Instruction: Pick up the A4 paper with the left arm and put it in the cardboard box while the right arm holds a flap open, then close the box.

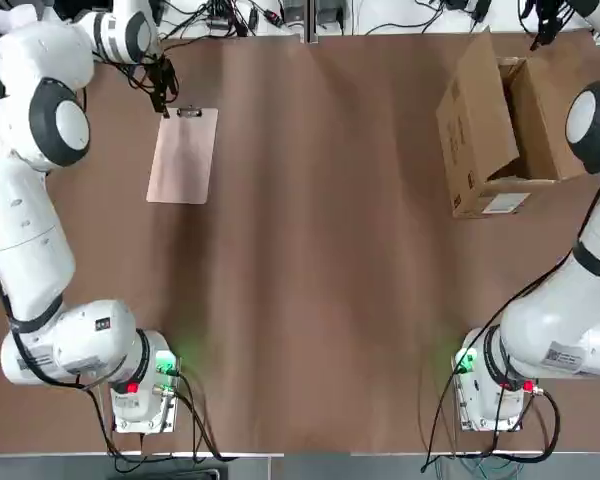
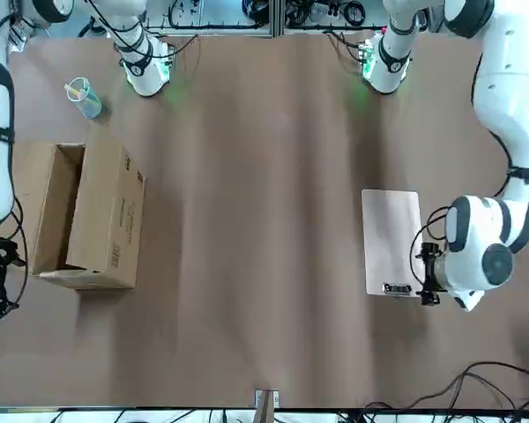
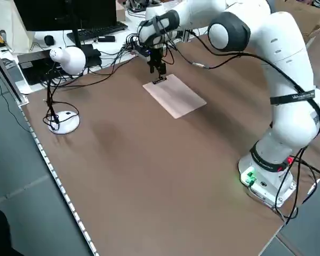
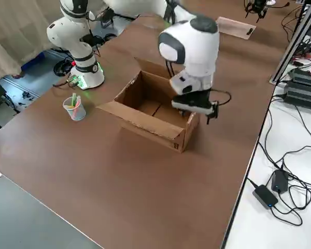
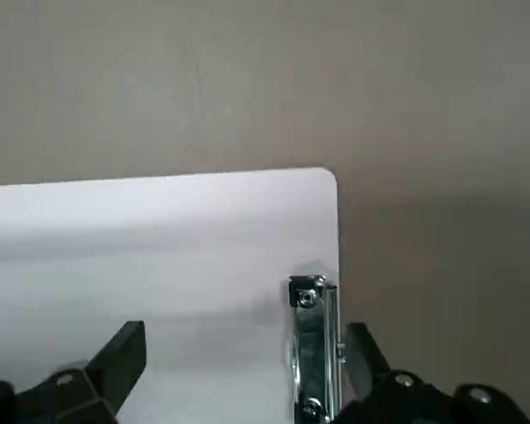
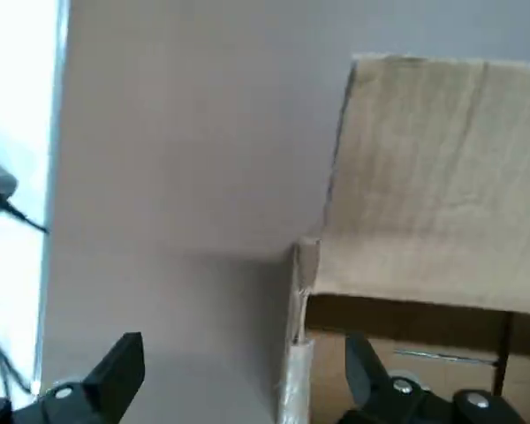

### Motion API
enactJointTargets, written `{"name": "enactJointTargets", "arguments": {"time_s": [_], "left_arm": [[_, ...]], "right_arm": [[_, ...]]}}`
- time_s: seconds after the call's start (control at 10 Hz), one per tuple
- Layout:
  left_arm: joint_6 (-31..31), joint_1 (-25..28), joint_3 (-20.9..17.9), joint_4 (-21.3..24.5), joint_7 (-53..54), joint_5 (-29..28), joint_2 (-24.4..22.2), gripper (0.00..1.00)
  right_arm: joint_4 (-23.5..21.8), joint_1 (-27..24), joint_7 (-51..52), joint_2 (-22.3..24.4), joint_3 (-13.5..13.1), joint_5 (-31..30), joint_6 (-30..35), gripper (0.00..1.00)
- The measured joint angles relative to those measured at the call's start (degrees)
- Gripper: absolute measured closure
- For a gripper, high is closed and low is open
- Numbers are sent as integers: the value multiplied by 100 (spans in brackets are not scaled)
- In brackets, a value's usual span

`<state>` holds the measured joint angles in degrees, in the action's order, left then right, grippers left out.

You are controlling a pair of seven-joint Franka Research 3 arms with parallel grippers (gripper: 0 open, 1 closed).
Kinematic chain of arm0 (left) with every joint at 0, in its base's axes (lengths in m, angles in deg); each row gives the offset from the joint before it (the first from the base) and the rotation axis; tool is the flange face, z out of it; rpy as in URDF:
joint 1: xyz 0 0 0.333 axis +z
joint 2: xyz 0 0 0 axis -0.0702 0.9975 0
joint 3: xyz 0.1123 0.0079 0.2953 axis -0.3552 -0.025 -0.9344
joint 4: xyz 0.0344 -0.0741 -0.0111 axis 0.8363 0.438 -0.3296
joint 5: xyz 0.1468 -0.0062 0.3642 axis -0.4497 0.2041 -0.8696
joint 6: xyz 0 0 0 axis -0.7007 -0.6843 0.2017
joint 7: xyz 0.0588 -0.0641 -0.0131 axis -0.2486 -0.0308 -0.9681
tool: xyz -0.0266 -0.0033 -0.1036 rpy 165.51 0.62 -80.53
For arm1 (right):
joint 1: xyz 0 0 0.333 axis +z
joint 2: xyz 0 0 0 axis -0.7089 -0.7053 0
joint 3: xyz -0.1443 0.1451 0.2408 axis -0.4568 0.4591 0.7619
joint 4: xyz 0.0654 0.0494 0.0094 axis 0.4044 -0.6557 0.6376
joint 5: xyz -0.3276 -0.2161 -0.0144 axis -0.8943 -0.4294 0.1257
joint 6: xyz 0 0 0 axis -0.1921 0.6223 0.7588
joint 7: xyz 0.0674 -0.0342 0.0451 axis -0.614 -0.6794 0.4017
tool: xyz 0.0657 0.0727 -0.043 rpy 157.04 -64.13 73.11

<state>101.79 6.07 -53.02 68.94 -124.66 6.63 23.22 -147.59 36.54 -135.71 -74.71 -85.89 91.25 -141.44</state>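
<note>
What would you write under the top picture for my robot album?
Left end effector hovers open over the dark metal clip of the flat pinkish-tan A4 paper; the brown cardboard box waits opposite.

Brown desk in a cable-strewn lab corner

The desk (image 1: 320, 260) has a plain matte brown top. Past its far edge, a white bench (image 3: 69, 40) carries a black keyboard (image 3: 96, 31), a dark monitor (image 3: 64, 13) and tangled black cables. A white lamp-like stand (image 3: 64, 120) sits on the desk near that edge, and a clear plastic cup (image 4: 74, 108) stands elsewhere on it. Grey floor (image 4: 20, 218) runs alongside, with a beige curtain (image 4: 15, 31) behind.
</note>
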Motion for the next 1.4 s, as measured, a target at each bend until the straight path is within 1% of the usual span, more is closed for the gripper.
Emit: {"name": "enactJointTargets", "arguments": {"time_s": [0.3,0.5,0.7,0.8,1.0,1.1,1.2,1.3,1.4], "left_arm": [[129,-200,-60,-298,0,-1,243,0],[320,-511,-371,-409,1,-1,456,0],[499,-655,-462,-454,1,-1,603,0],[593,-657,-463,-487,1,-1,642,0],[684,-657,-466,-536,1,-1,695,1],[698,-657,-466,-542,1,-1,719,6],[706,-657,-466,-543,1,-1,733,14],[706,-657,-466,-543,1,-1,741,16],[707,-657,-466,-543,1,-1,745,18]], "right_arm": [[-132,4,-1,-166,15,0,-37,0],[-135,-1,-3,-166,9,0,-63,0],[-166,-3,-3,-176,6,-42,-64,3],[-177,-3,-3,-201,7,-75,-64,6],[-188,-1,-3,-241,12,-102,-67,9],[-192,-2,-4,-241,11,-102,-68,25],[-192,-3,-7,-241,9,-102,-68,33],[-192,-3,-8,-241,8,-102,-70,37],[-191,-3,-9,-241,8,-102,-75,54]]}}
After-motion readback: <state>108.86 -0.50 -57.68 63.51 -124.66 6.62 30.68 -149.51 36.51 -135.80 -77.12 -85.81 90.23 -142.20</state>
